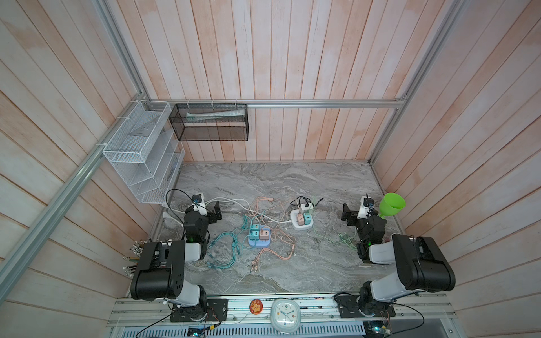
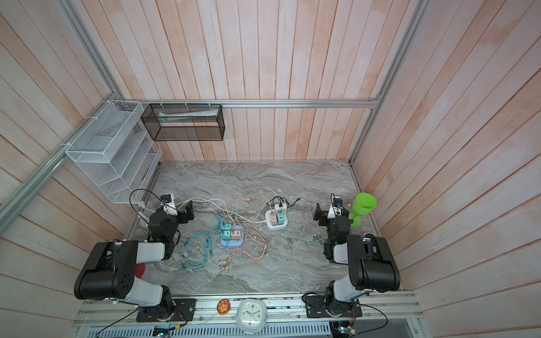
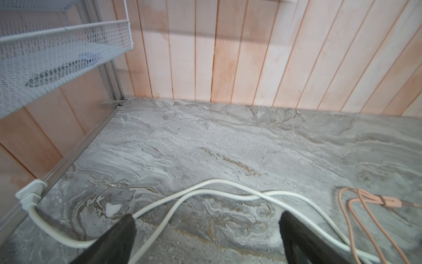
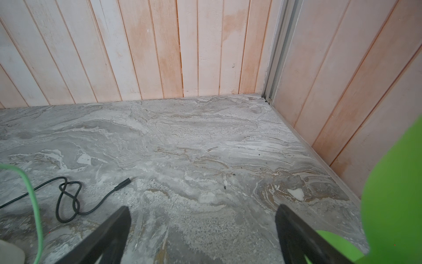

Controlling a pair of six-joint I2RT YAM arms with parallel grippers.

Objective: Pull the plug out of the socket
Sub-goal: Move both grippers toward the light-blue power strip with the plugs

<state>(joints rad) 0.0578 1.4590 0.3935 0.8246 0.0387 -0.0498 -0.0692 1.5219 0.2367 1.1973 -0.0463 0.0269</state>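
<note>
Status: reach not yet begun. Both arms are at the sides of the marble table (image 1: 292, 181), well apart from the sockets. Your left gripper (image 3: 206, 220) stands wide with nothing between the jaws, only a white cord (image 3: 205, 194) on the marble ahead of it. Your right gripper (image 4: 203, 211) is just as wide and empty, with the green cup (image 1: 391, 204) just beside that arm.

Targets: mid-table in both top views, in a tangle of cables.
- The blue socket block (image 1: 259, 242) carries two teal plugs (image 1: 254, 232) and a pink plug (image 1: 265, 233), all seated.
- The white socket block (image 1: 301, 225), farther back and to the right, carries several more plugs.
- The task names no particular plug.

Judgement: the step in hand is the approach. You need one gripper brought down over a plug body, jaws across its flat sides, not on the cable. The block looks light and may lift with the plug, so pin it with the other gripper, then pull straight out. Mind the cup when you swing the right arm.
</note>
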